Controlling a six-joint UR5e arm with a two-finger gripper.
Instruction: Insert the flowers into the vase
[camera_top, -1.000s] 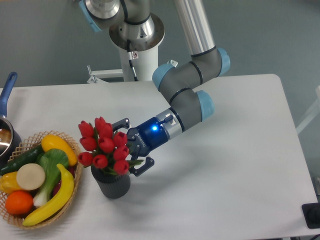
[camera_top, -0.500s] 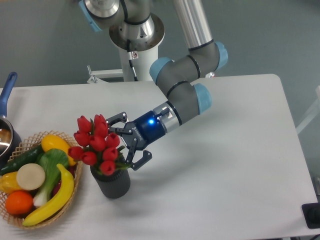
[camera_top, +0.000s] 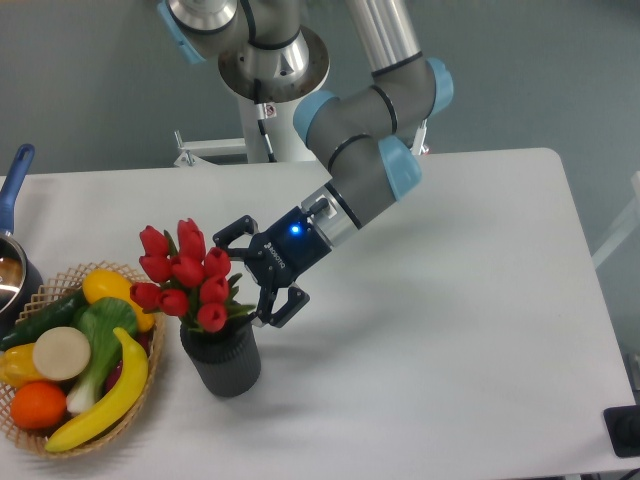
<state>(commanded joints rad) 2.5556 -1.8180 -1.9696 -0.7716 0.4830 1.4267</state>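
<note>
The flowers (camera_top: 183, 277), a bunch of glossy red tulip buds with green leaves, stand with their stems down in the mouth of the vase (camera_top: 221, 359), a short dark ribbed cylinder at the front left of the table. The bunch leans slightly left, over the basket's edge. My gripper (camera_top: 250, 275) sits close against the right side of the bunch, just above the vase rim, pointing left. Its jaws are spread wide, with one finger (camera_top: 233, 230) above and one (camera_top: 285, 305) below. The stems inside the vase are hidden.
A wicker basket (camera_top: 135, 282) of toy fruit and vegetables stands directly left of the vase, touching or nearly touching it. A blue-handled metal pot (camera_top: 12, 262) sits at the left edge. The arm's base column (camera_top: 272, 110) rises behind the table's far edge.
The gripper has moved slightly toward the table's far side, staying spread. The flowers have shifted slightly left and lean more in the vase.
</note>
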